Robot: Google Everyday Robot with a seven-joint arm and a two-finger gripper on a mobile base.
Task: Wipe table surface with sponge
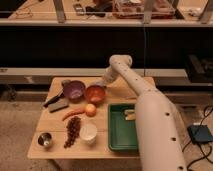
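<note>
The table surface (107,150) is a light-brown wooden top carrying several items. A small blue-grey pad that looks like the sponge (64,82) lies at the back, just behind the orange bowl. My gripper (101,84) hangs low at the back of the table, right behind the orange bowl (95,93) and to the right of the sponge. My white arm (150,115) reaches in from the lower right over the green tray (118,136).
A dark grey block (58,104) and a black utensil (52,98) lie at the left. A carrot (72,113), an orange fruit (90,109), grapes (73,131), a pale cup (88,132) and a metal cup (45,140) fill the front. A dark shelf stands behind.
</note>
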